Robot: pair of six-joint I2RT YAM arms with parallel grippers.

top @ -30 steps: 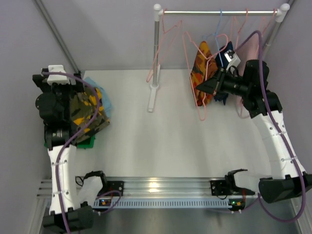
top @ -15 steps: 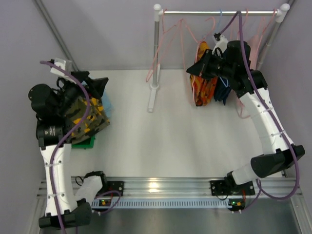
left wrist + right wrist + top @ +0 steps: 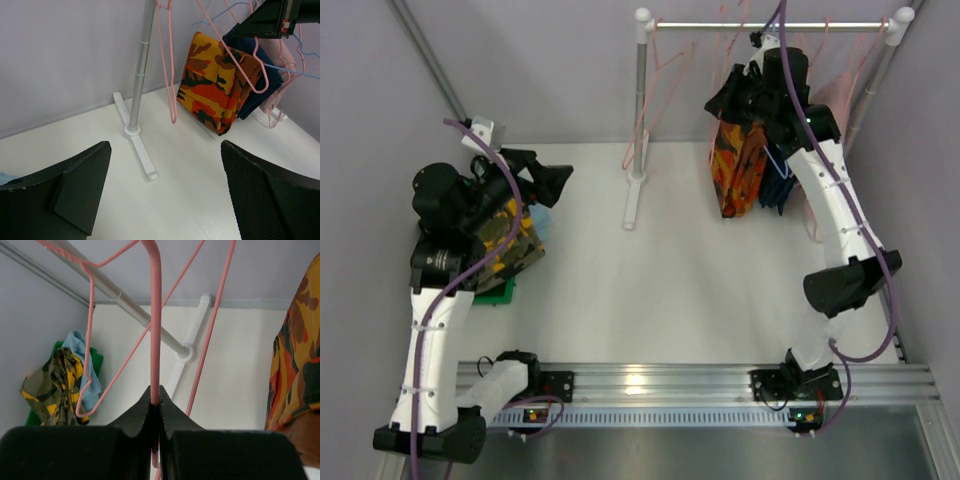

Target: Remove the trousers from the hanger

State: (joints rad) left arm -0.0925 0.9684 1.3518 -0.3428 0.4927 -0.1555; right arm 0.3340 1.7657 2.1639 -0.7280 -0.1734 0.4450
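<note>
Robot lab test cell. Bare white table (image 3: 650, 290) boxed in by plain grey walls (image 3: 540, 60). Aluminium rail (image 3: 650, 380) at 6 o'clock, with left arm (image 3: 430, 320) and right arm (image 3: 830, 200) mounted along it. Small garment rack (image 3: 640, 120) at 12 to 1 o'clock.

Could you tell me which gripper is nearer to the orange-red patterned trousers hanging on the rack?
Right. The right gripper is shut on a pink hanger just above the orange-red trousers; the left gripper is open, far across the table.
</note>
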